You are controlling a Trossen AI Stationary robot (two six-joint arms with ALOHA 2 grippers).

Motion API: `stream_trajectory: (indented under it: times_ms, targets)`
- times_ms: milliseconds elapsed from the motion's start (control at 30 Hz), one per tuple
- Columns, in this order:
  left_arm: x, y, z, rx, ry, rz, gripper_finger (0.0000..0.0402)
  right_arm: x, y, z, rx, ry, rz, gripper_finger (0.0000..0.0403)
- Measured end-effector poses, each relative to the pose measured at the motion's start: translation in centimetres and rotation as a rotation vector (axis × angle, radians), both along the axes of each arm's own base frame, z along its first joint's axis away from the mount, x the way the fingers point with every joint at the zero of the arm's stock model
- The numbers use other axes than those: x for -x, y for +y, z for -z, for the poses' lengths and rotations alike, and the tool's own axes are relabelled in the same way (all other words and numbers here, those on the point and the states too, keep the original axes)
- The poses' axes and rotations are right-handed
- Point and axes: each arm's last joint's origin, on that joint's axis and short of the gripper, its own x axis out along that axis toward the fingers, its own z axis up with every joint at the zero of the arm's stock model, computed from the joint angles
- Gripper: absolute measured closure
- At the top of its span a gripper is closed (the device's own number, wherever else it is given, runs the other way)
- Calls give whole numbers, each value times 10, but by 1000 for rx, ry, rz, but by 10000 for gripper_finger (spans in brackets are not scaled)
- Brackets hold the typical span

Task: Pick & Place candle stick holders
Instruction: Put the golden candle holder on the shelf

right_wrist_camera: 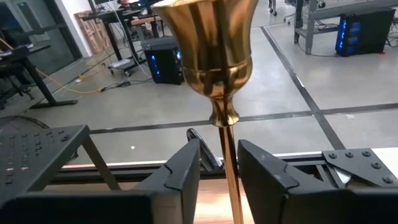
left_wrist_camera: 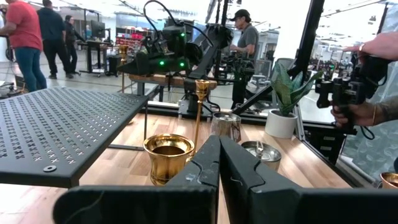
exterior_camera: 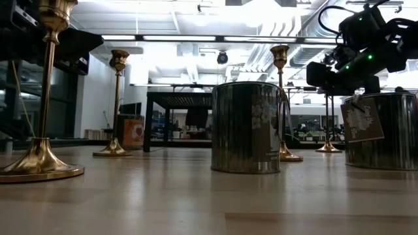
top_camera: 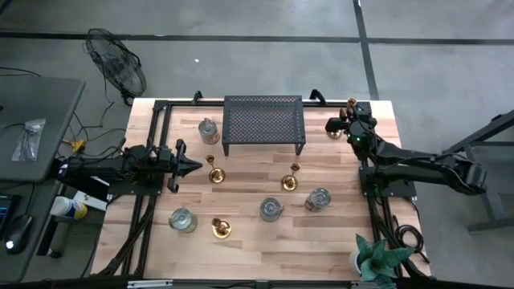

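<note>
The candle stick holders are spread over a pale wood-plank table, four of polished brass and four squat silvery cups. The far-right brass candlestick stands at the table's far right corner: a flared, bell-shaped cup with a mirror-bright finish, a small knob under it and a thin straight stem. The right gripper is at this stem with its dark, matte, wedge-shaped fingers parted; the stem stands in the gap, close to one finger with clear space on the other side, and I cannot tell whether it touches. The other three brass pieces, each on a round, flaring base, stand in the middle of the table: one just ahead of the left gripper, one in front of the stand's right end, one near the front edge. The left gripper's fingers are pressed together with nothing between them. The silvery cups are smooth, reflective cylinders: one beside the black perforated metal stand, one at front left, and two close together at front centre, the second carrying a paper tag.
</note>
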Motion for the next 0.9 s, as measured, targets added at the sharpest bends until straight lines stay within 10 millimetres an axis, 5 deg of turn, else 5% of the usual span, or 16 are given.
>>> stream_trajectory:
  times_ms: [533,900]
  targets:
    - [0,0,0,0,0,0,401,-1,0,-2,2,-5,-23,366]
    - [0,0,0,0,0,0,401,-15,-7,-54,53,62,-148,367]
